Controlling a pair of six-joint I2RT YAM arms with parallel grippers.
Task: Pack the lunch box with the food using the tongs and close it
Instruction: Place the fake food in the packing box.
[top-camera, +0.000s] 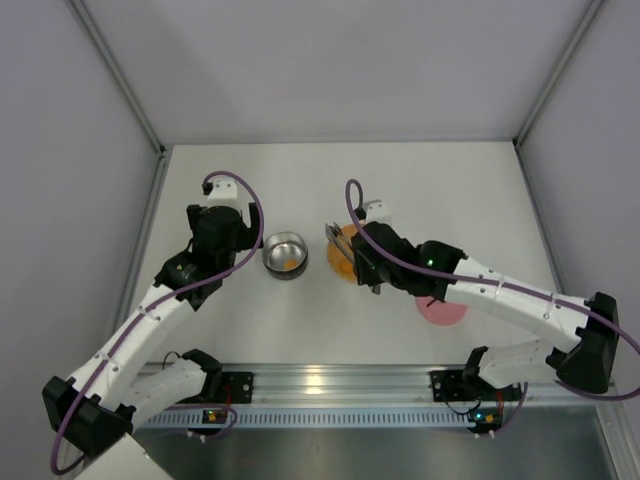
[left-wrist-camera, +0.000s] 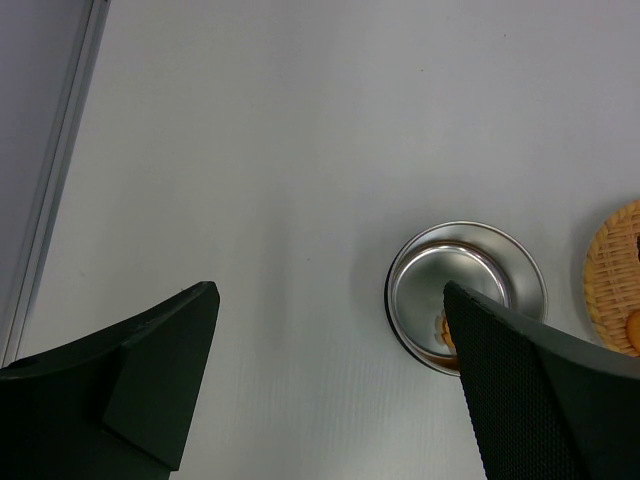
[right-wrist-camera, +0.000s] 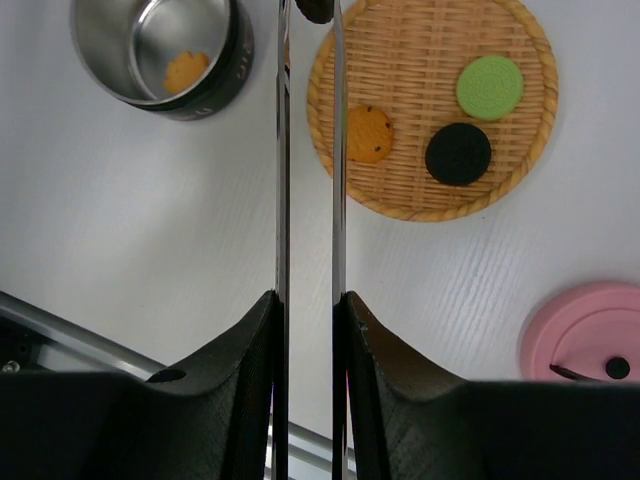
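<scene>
tongs (right-wrist-camera: 282, 150): thin shiny metal, pointing to table (top-camera: 450, 190) far edge | right gripper (right-wrist-camera: 308, 296) squeezes them | tips pinch dark piece (right-wrist-camera: 315, 8) at woven tray (right-wrist-camera: 430, 212) rim

Orange woven disc (right-wrist-camera: 420, 60) on white table (right-wrist-camera: 150, 230)

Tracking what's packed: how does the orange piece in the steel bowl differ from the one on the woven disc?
The bowl piece sits packed in the steel bowl; the disc piece lies unpacked on the woven disc. The disc piece shows dark specks; the bowl piece looks plain. Both are round and orange.
</scene>
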